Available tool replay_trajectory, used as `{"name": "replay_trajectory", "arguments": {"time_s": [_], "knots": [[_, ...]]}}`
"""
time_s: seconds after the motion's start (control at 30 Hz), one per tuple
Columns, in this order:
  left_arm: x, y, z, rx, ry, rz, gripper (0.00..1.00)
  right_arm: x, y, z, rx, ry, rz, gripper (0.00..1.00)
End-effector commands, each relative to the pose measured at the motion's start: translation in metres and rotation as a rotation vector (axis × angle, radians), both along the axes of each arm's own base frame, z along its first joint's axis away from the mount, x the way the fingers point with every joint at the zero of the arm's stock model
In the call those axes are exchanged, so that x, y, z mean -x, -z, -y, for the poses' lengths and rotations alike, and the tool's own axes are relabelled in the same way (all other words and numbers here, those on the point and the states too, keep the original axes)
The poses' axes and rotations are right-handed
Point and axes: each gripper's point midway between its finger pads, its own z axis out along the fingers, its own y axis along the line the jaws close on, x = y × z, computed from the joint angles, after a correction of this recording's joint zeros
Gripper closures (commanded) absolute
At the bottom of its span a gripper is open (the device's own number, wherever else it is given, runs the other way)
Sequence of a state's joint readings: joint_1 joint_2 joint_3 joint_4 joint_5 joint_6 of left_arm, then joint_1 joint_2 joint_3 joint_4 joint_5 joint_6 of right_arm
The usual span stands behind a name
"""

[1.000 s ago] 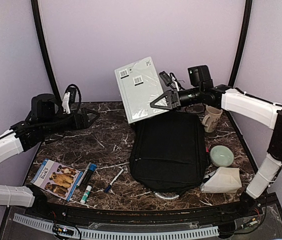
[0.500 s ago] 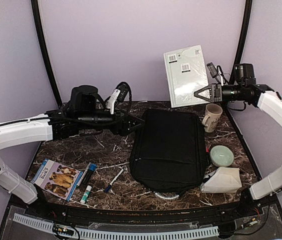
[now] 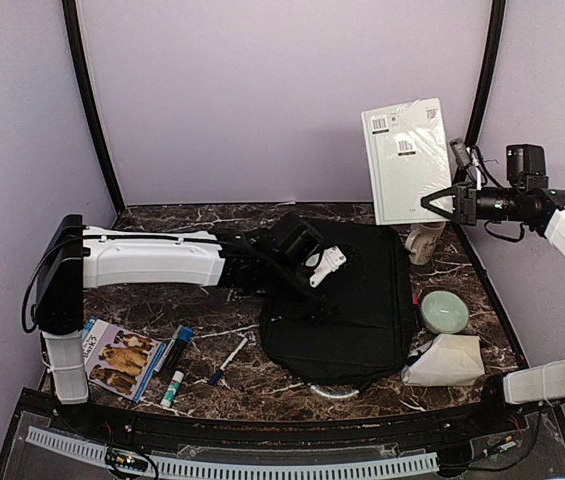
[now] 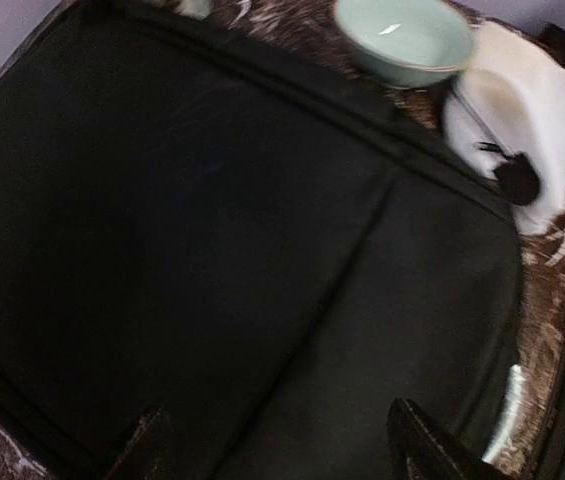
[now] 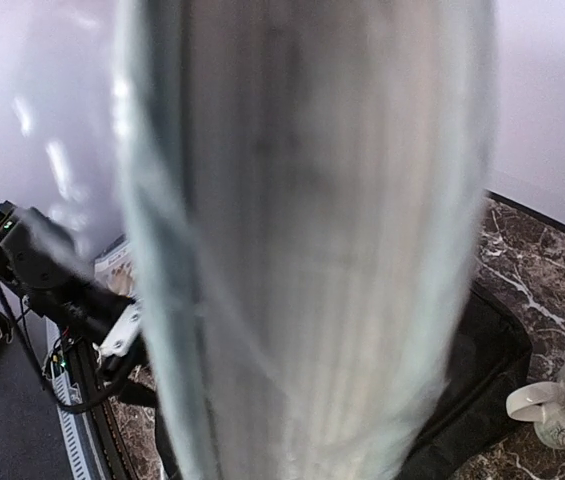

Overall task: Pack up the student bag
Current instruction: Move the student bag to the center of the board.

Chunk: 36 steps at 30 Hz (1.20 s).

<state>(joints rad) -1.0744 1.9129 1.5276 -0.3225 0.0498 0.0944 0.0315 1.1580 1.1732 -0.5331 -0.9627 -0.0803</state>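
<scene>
The black student bag [image 3: 347, 300] lies flat in the middle of the table; it fills the left wrist view [image 4: 212, 230]. My left gripper [image 3: 312, 300] is open and empty, low over the bag's left part, its fingertips [image 4: 147, 445] spread above the fabric. My right gripper [image 3: 452, 203] is shut on a pale green book [image 3: 409, 160] with barcode labels and holds it upright, high over the back right corner. In the right wrist view the book's page edge [image 5: 312, 250] blocks the fingers.
A beige mug [image 3: 425, 240], a pale green bowl [image 3: 444, 311] and a white tissue pack [image 3: 447, 360] sit right of the bag. A dog-picture booklet [image 3: 117, 358], a marker [image 3: 174, 350], a glue stick [image 3: 172, 388] and a pen [image 3: 228, 360] lie front left.
My left arm has swung right and reached over the bag. My right arm has carried the book up and to the right, away from the bag.
</scene>
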Motion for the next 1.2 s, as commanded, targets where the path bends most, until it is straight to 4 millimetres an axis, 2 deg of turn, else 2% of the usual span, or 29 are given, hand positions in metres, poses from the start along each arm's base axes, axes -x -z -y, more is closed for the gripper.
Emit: {"name": "replay_trajectory", "arguments": {"time_s": [0.0, 0.07, 0.13, 0.17, 0.3, 0.4, 0.53, 0.8, 0.9, 1.03, 1.17], "knots": [[-0.096, -0.007, -0.044, -0.021, -0.410, 0.017, 0.23, 0.004, -0.029, -0.005, -0.023, -0.050, 0.158, 1.00], [-0.132, -0.005, -0.073, 0.046, -0.612, -0.075, 0.23, 0.005, -0.029, -0.005, -0.028, -0.052, 0.158, 1.00], [-0.152, 0.006, -0.097, 0.120, -0.738, -0.184, 0.24, 0.005, -0.029, -0.005, -0.031, -0.049, 0.161, 1.00], [-0.156, 0.010, -0.100, 0.172, -0.741, -0.239, 0.24, 0.006, -0.026, -0.005, -0.032, -0.048, 0.156, 1.00], [-0.164, 0.014, -0.097, 0.304, -0.692, -0.370, 0.24, 0.005, -0.019, -0.004, -0.036, -0.042, 0.141, 1.00], [-0.157, 0.019, -0.080, 0.377, -0.549, -0.470, 0.24, 0.004, -0.018, -0.004, -0.038, -0.038, 0.139, 1.00], [-0.149, 0.027, -0.070, 0.402, -0.476, -0.508, 0.25, 0.003, -0.014, -0.002, -0.034, -0.026, 0.135, 1.00], [-0.165, 0.068, -0.084, 0.276, -0.598, -0.475, 0.32, 0.000, -0.011, 0.001, -0.042, -0.010, 0.125, 1.00], [-0.166, 0.073, -0.087, 0.261, -0.608, -0.472, 0.40, 0.000, -0.010, 0.002, -0.046, -0.006, 0.121, 1.00], [-0.164, 0.072, -0.090, 0.251, -0.604, -0.464, 0.70, 0.000, -0.009, 0.002, -0.049, -0.003, 0.121, 1.00], [-0.160, 0.069, -0.097, 0.248, -0.609, -0.442, 0.93, -0.001, -0.008, 0.003, -0.054, 0.000, 0.115, 1.00]]}}
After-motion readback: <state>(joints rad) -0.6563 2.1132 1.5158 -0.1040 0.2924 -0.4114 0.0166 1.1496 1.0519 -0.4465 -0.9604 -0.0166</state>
